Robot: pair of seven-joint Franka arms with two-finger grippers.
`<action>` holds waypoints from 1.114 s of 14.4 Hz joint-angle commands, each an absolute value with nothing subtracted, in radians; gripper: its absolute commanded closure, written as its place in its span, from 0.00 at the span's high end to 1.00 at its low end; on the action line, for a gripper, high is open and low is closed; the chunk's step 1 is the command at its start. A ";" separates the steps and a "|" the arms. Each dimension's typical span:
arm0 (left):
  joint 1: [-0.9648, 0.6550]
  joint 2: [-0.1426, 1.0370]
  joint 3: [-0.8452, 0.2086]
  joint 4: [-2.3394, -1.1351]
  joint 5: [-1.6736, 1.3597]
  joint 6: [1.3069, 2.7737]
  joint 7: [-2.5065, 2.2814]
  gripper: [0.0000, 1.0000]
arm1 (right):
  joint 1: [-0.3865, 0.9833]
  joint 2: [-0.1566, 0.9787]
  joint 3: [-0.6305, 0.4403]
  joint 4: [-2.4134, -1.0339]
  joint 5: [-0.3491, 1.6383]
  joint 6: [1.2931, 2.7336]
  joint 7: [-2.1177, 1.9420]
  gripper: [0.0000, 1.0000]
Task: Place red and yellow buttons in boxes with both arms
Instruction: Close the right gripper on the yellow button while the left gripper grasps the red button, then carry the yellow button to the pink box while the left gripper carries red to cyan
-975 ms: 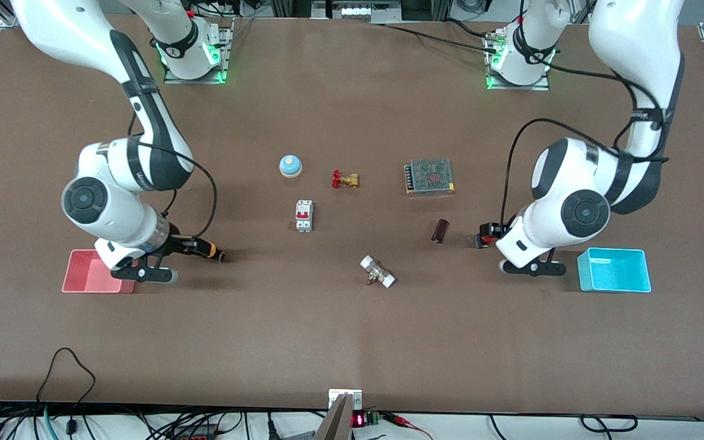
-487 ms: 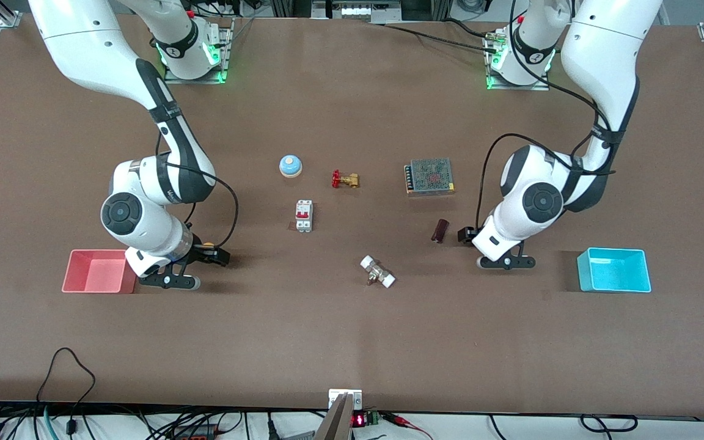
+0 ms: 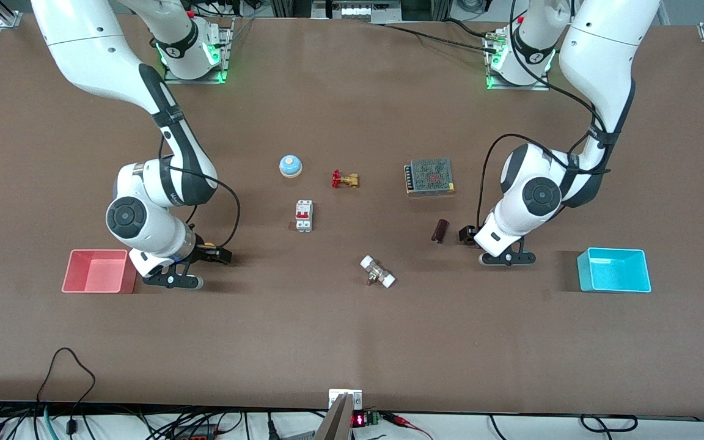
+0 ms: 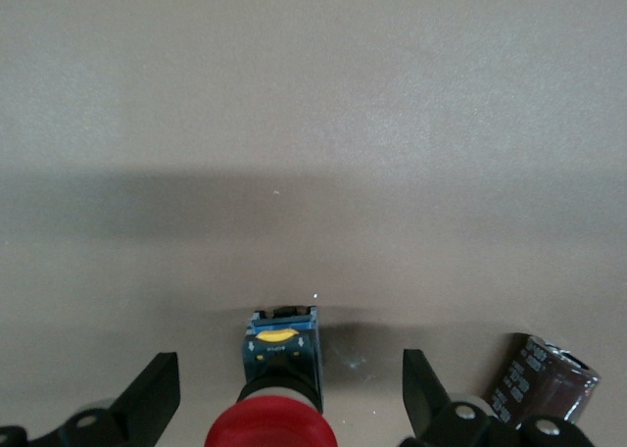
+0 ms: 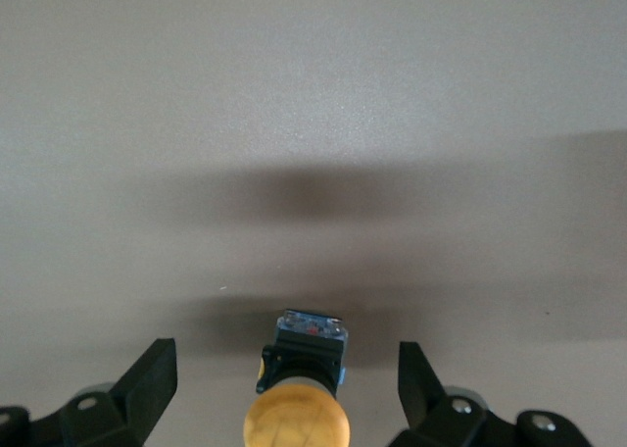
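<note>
Both end effectors slightly shifted inward.

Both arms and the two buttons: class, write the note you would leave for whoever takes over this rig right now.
Left gripper: jaws open, straddling the red button on the table, not gripping.
Right gripper: jaws open around the yellow button, also on the table.
Pink box at the right arm's end and blue box at the left arm's end hold nothing.
Done: both approaches.
Left: close, lift, drop each button into a box.
</note>
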State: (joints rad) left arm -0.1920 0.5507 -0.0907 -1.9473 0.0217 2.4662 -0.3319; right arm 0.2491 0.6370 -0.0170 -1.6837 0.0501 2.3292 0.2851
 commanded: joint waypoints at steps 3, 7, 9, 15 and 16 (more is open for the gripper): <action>-0.196 0.555 -0.086 -1.953 0.038 2.482 -0.342 0.59 | 0.253 0.620 -0.020 -1.703 0.063 2.293 0.282 0.99; -0.193 0.554 -0.086 -1.939 0.037 2.477 -0.338 0.28 | 0.253 0.620 -0.018 -1.703 0.061 2.289 0.276 0.74; -0.192 0.548 -0.084 -1.933 0.037 2.474 -0.337 0.26 | 0.253 0.620 -0.018 -1.703 0.061 2.289 0.275 0.63; -0.144 0.506 -0.058 -1.703 0.037 2.102 -0.292 0.26 | 0.253 0.621 -0.018 -1.703 0.061 2.289 0.270 0.27; -0.126 0.505 -0.060 -1.660 0.037 2.009 -0.290 0.26 | 0.253 0.621 -0.018 -1.703 0.061 2.289 0.268 0.26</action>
